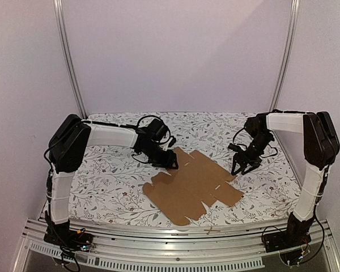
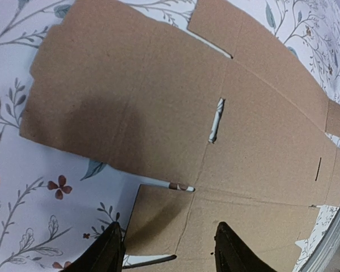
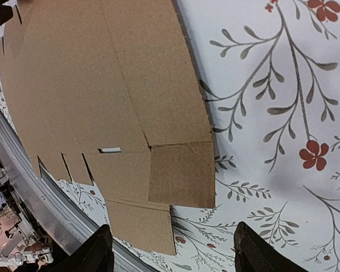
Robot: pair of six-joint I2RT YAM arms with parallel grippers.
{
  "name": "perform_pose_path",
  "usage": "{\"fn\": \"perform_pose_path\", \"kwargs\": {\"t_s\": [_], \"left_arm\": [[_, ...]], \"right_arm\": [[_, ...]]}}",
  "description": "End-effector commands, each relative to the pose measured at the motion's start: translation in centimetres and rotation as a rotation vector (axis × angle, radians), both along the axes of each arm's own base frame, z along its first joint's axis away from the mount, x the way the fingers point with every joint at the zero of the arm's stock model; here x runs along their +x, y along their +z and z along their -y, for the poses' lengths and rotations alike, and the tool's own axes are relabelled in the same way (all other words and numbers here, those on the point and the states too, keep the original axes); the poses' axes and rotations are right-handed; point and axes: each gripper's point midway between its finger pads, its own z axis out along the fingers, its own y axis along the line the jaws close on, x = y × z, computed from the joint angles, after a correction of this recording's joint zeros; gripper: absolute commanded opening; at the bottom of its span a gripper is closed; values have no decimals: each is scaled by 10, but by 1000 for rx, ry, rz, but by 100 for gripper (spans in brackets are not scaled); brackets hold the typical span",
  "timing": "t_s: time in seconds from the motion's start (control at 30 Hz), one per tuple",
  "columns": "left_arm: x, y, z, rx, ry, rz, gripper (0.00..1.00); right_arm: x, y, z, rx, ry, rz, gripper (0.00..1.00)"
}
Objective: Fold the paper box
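Found the fingers (image 2: 105,252) of the left gripper (image 1: 171,161) spread apart, clasping nothing, with only brown card in the gap between them. Saw that gripper poised at the far left corner of the paper box (image 1: 190,184), low over a flap at the sheet's edge. Could not tell whether it touched the card or hung just above. Noted the right gripper (image 1: 242,167) likewise parted, fingers (image 3: 252,252) released and empty, hanging over the floral cloth (image 1: 102,181) just beside the box's right edge. Through the right wrist camera, made out a small square flap (image 3: 181,173) lying below and between those two fingers, with patterned cloth to one side.

Found the paper box lying flat and unfolded on the cloth, between the two arms. Saw it set slantwise, with one end reaching toward the near metal rail (image 1: 158,235). Saw flaps, tabs and crease lines all level with the sheet. Spotted a narrow slot (image 2: 216,120) near the middle of the card, with cloth visible through it. Marked also a soft shadow (image 2: 96,124) across the panel ahead of the left gripper.
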Motion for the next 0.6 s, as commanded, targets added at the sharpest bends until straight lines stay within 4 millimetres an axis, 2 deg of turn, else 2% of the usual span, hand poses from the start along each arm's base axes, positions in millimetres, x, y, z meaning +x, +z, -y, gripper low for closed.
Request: {"fn": "perform_pose_path", "kwargs": {"t_s": [0.0, 0.2, 0.33, 0.47, 0.57], "left_arm": [[3, -11, -3, 14, -13, -22, 53], [3, -13, 0, -5, -25, -32, 43], [11, -8, -11, 36, 7, 11, 51], [14, 3, -18, 26, 25, 43, 53], [13, -1, -16, 10, 18, 22, 53]], "right_arm": [[-2, -2, -5, 28, 7, -28, 71], [-2, -4, -6, 37, 12, -36, 71], [-2, -7, -6, 34, 16, -40, 72], [-2, -8, -6, 36, 23, -40, 70], [0, -9, -9, 52, 21, -47, 68]]}}
